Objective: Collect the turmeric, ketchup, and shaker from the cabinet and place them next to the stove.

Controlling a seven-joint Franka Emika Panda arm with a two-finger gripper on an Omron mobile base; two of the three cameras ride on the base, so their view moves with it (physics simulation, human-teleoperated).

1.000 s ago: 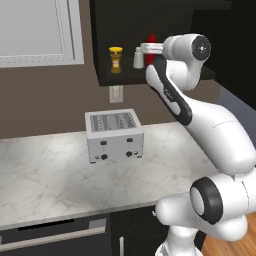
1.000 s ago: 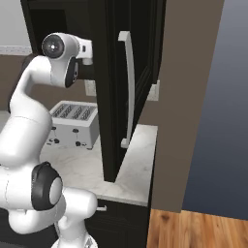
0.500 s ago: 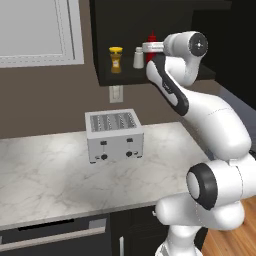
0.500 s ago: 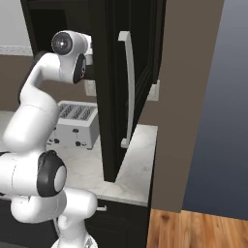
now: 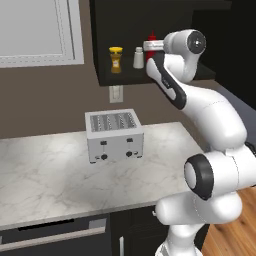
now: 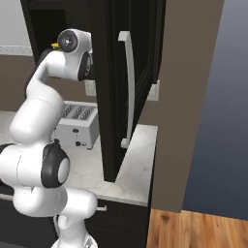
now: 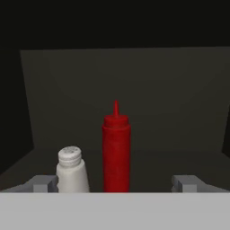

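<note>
The black cabinet (image 5: pixel 125 20) hangs open above the counter. On its shelf stand the yellow-capped turmeric (image 5: pixel 116 59), the white shaker (image 5: pixel 138 57) and the red ketchup (image 5: pixel 152 37), which is partly behind my hand. My gripper (image 5: pixel 148 47) sits at the shelf's front edge, pointing in. In the hand view my gripper (image 7: pixel 117 184) is open, its fingertips (image 7: pixel 45 183) wide apart. The ketchup (image 7: pixel 116 150) stands upright, centred between them and a little ahead. The shaker (image 7: pixel 71 170) is just inside the left tip. Nothing is held. The stove is out of view.
A silver toaster (image 5: pixel 114 135) stands on the marble counter (image 5: pixel 45 175) below the cabinet. A window (image 5: pixel 35 30) is on the wall to the left. The open cabinet door (image 6: pixel 114 82) with its long handle (image 6: pixel 128 92) stands to the right of the arm.
The arm has edged slightly up and toward the cabinet opening. The jaws stay wide open and the bottles have not moved.
</note>
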